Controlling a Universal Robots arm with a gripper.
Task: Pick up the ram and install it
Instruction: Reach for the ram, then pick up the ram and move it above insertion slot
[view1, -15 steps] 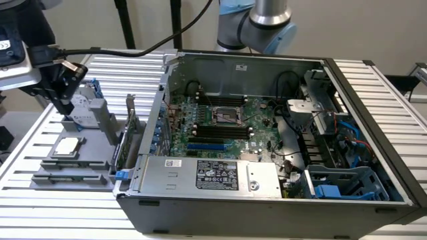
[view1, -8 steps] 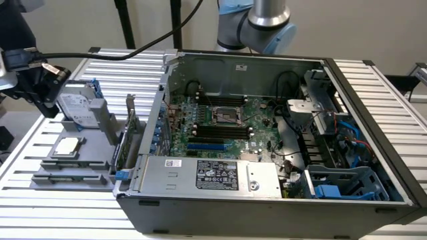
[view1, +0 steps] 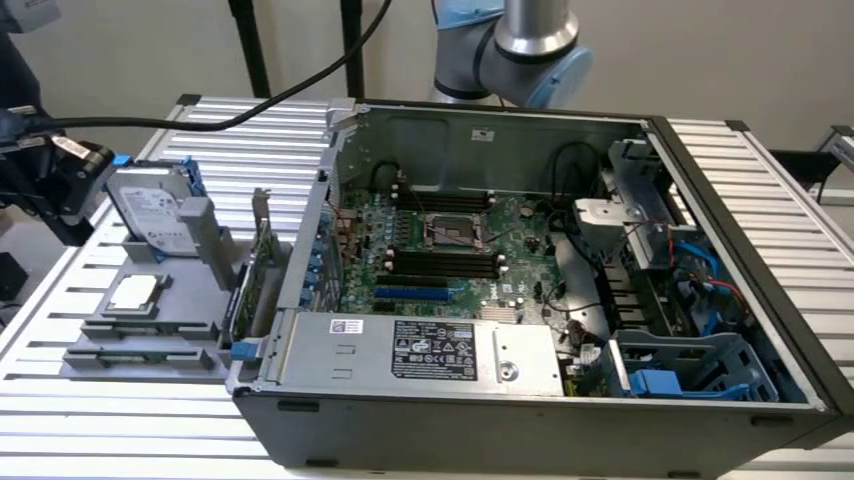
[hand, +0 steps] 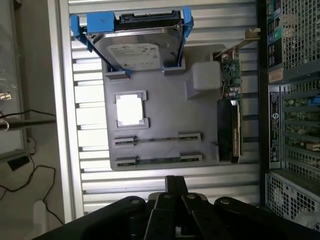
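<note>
Two slim strips are standing on edge in the grey tray (hand: 165, 115), each sitting between a pair of end clips, and I am taking the greener one, nearer to me, as the ram (hand: 157, 160). I am hovering above the tray's near edge, and my gripper (hand: 175, 183) is looking closed, pads together and holding nothing. The tray is lying on the slatted table (hand: 90, 185) just beside the open case (view1: 534, 440), with the CPU (hand: 131, 110) and the drive (hand: 135, 47) sitting beyond the ram and the card (hand: 231, 125) standing off one end of it. I am judging the ram as light and stiff but fragile: a thin board, easily cracked by twisting, with chips and contacts that I am not wanting to press hard. I am judging the best hold to be across its two flat faces at mid-length, on the exposed upper edge between the clips. Its long axis is running parallel to the table's slats and square to the card, one end pointing towards the case, its thin edge facing up at me.
</note>
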